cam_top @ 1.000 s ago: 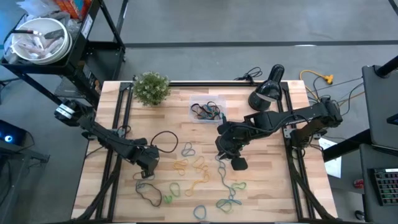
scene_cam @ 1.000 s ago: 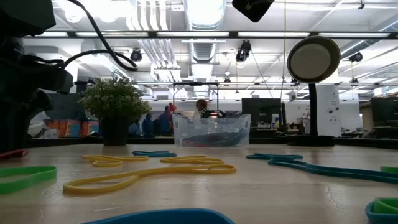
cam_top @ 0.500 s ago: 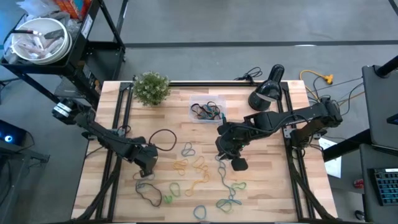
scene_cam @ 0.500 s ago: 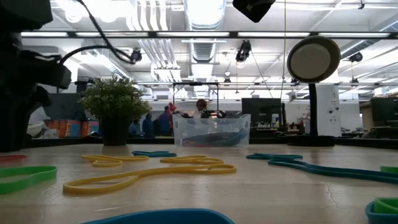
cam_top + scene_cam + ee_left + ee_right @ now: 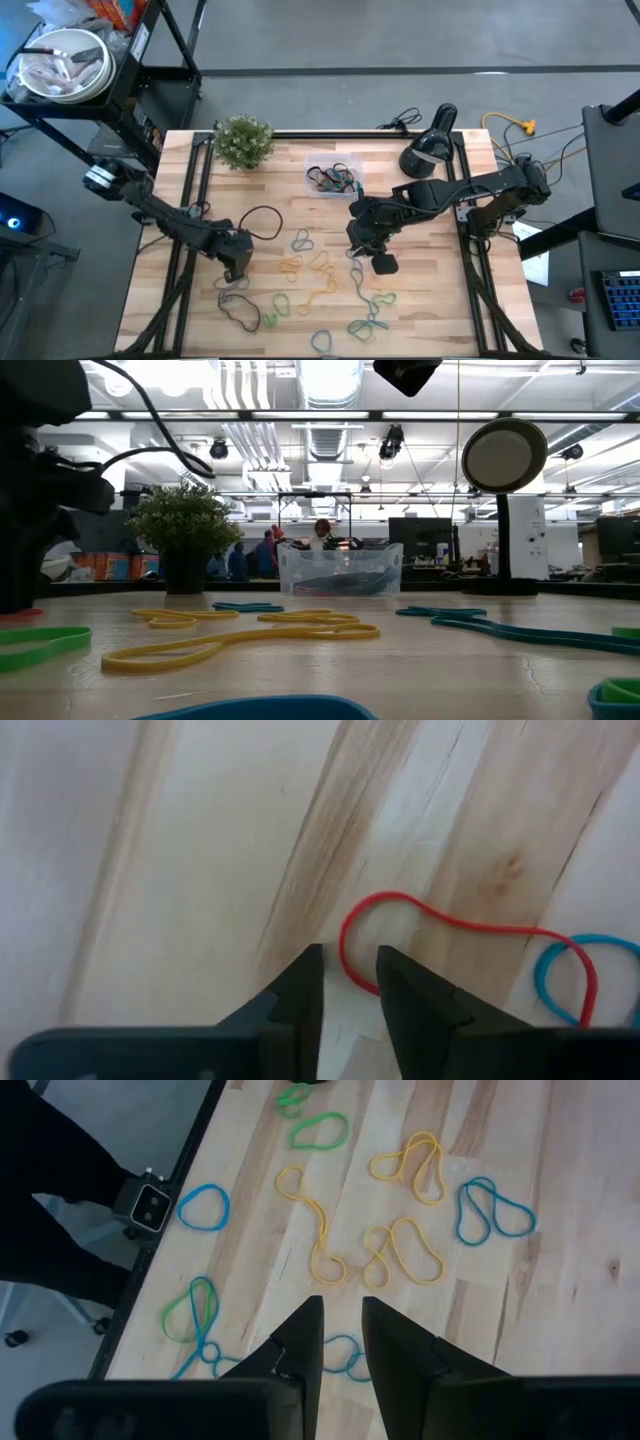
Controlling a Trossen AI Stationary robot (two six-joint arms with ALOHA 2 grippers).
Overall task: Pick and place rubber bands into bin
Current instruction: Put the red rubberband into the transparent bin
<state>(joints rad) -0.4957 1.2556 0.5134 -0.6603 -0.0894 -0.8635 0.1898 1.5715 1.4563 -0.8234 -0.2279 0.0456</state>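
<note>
Many rubber bands lie loose on the wooden table: yellow ones (image 5: 315,265), green and blue ones (image 5: 372,305), a black one (image 5: 238,306). The clear bin (image 5: 333,178) stands at the far middle with some bands inside. My left gripper (image 5: 236,268) points down at the table near its left side. It is open by a narrow gap, and a strand of a red rubber band (image 5: 450,925) runs into the gap between its fingertips (image 5: 350,960). My right gripper (image 5: 358,240) hangs high over the middle of the table, open by a narrow gap (image 5: 342,1315) with nothing between its fingers. My left gripper comes from above, pointing down, with one fingertip on each side of the red band's looped end (image 5: 347,960). The band lies flat and slack on the table. Whether the fingers touch it, I cannot tell.
A small plant (image 5: 243,140) stands at the far left and a black desk lamp (image 5: 428,148) at the far right. A black cable loop (image 5: 262,222) lies just beyond my left gripper. A blue band (image 5: 560,975) lies beside the red one.
</note>
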